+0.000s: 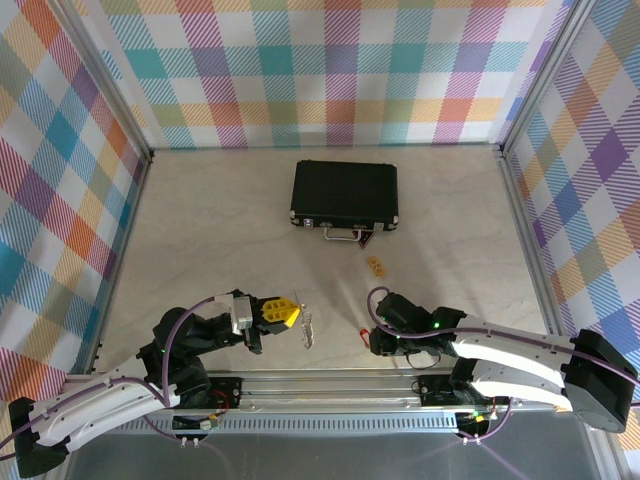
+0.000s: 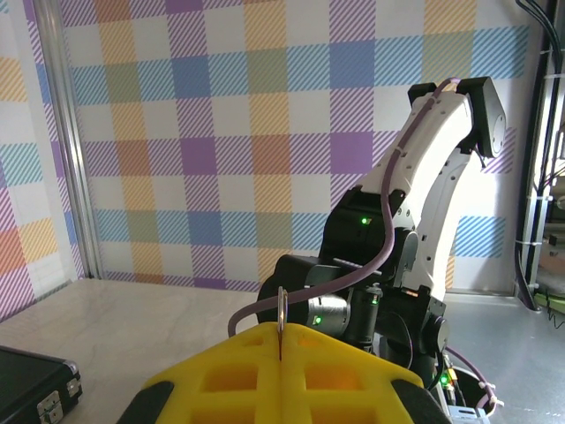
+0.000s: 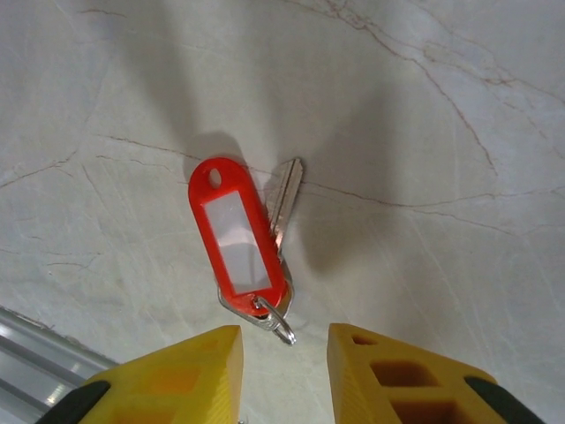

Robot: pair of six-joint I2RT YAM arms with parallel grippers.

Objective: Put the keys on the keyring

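The key (image 3: 284, 193) lies flat on the marble table under its oblong red tag (image 3: 237, 237), with a small split ring at the near end. My right gripper (image 3: 284, 349) hovers open just in front of it, yellow fingers (image 3: 199, 367) either side of the split ring, not touching. In the top view the key (image 1: 364, 332) shows as a red speck left of the right gripper (image 1: 374, 340). My left gripper (image 1: 292, 313) is shut on the keyring (image 1: 307, 327), which hangs from its yellow fingertips; the left wrist view shows the keyring (image 2: 281, 314) edge-on, pinched between the pads.
A black case (image 1: 345, 194) with a metal handle lies at the table's back centre. A small yellow-orange tag (image 1: 376, 266) lies in front of it. An aluminium rail (image 1: 330, 385) runs along the near edge; checked walls enclose the table.
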